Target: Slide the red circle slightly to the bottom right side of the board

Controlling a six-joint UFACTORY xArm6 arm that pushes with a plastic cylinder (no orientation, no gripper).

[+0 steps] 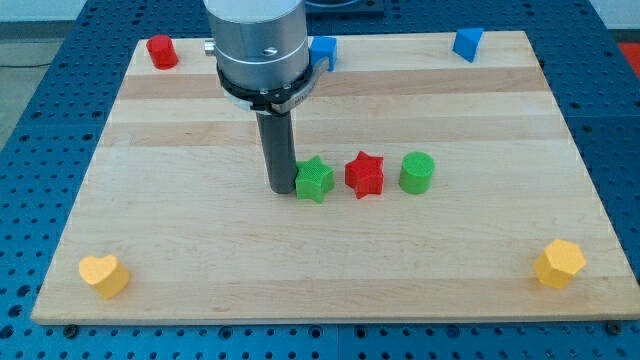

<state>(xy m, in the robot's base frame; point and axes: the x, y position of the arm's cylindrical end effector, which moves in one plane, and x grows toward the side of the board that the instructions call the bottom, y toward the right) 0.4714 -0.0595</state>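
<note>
The red circle (pixel 161 51) is a short red cylinder at the board's top left corner. My tip (pixel 279 187) is near the board's middle, far down and to the right of the red circle. It touches the left side of the green star (pixel 314 180). The red star (pixel 364 174) and the green circle (pixel 416 172) stand in a row to the right of the green star.
A blue block (pixel 322 50) sits at the top edge, partly hidden behind the arm. A blue triangle (pixel 466 44) is at the top right. A yellow heart (pixel 104 274) is at the bottom left and a yellow hexagon (pixel 559 264) at the bottom right.
</note>
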